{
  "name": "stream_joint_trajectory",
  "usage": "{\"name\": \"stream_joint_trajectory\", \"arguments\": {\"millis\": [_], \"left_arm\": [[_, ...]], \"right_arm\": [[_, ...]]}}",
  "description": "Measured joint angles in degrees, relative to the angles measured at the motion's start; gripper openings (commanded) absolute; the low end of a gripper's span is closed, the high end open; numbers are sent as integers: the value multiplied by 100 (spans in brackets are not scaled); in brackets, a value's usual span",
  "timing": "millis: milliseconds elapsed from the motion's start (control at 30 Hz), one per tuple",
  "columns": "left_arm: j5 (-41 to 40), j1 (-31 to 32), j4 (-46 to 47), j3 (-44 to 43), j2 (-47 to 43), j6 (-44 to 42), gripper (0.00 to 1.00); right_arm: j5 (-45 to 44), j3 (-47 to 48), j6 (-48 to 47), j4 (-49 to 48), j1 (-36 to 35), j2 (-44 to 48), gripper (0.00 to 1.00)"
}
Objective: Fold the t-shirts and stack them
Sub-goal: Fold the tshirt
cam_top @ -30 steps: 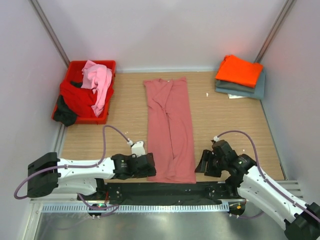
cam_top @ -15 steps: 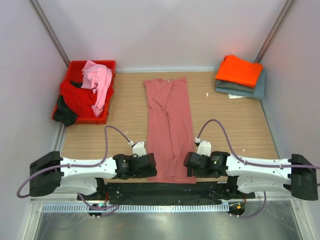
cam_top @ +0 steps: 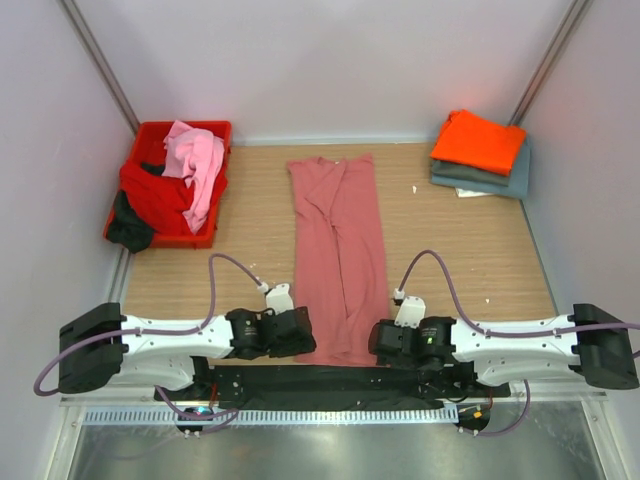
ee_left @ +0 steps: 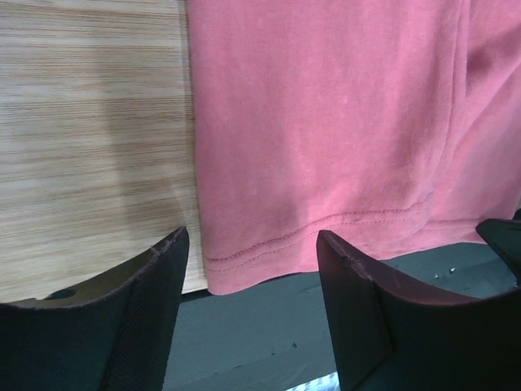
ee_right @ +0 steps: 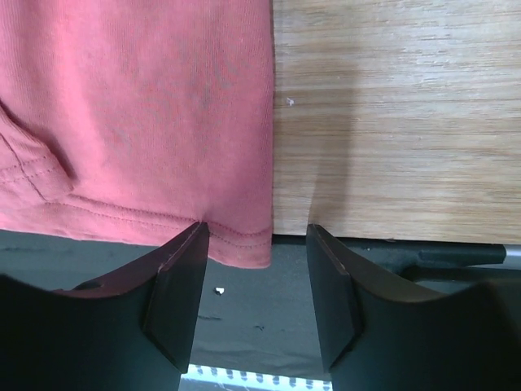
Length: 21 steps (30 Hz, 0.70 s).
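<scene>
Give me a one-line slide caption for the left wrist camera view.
Open left hand, fingers either side of the hem corner of the salmon-pink t-shirt, at the wooden table edge.

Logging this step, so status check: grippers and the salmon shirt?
Left gripper open at near-left hem corner of salmon shirt. Right gripper open at near-right corner. Nothing held yet, nothing in the way.

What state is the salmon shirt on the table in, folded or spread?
Partly folded. The salmon shirt lies flat as a long narrow strip, sides turned in, no sleeves sticking out; not yet folded end to end.
</scene>
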<state>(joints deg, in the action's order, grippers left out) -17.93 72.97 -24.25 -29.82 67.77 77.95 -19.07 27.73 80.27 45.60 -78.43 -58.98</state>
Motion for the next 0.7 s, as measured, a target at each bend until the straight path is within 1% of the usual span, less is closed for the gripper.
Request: {"name": "stream_joint_trajectory", "arguments": {"millis": [67,167,267,300,333,367,400,467,500,567,633,700], "left_arm": [[31,2,105,39,2,17,61],[105,2,216,63,50,68,48],[153,24,262,81,111,127,38],[155,44,271,81,122,131,26],[177,70,278,83,151,166,13],[181,98,278,92,190,190,0],[192,129,282,94,232,214,0],[203,168,302,81,262,216,0],[201,177,273,68,269,227,0],[186,195,96,-11,291,251,0],[170,212,-328,-221,321,262,0],[96,225,-780,-531,321,245,0]], "right_arm": [[-7,-35,70,-57,0,-2,51],[-11,-52,116,-79,0,0,47],[-9,-66,142,-90,0,0,39],[-7,-74,153,-101,0,2,35],[-4,-85,166,-118,0,11,26],[-2,-103,173,-136,-2,28,22],[13,-129,199,-179,-4,48,12],[22,-140,243,-201,-11,76,4],[9,-138,249,-175,-15,109,2],[-50,-90,258,-37,-17,195,1],[-186,79,254,164,-22,249,1],[-391,448,210,431,-20,249,1]]}}
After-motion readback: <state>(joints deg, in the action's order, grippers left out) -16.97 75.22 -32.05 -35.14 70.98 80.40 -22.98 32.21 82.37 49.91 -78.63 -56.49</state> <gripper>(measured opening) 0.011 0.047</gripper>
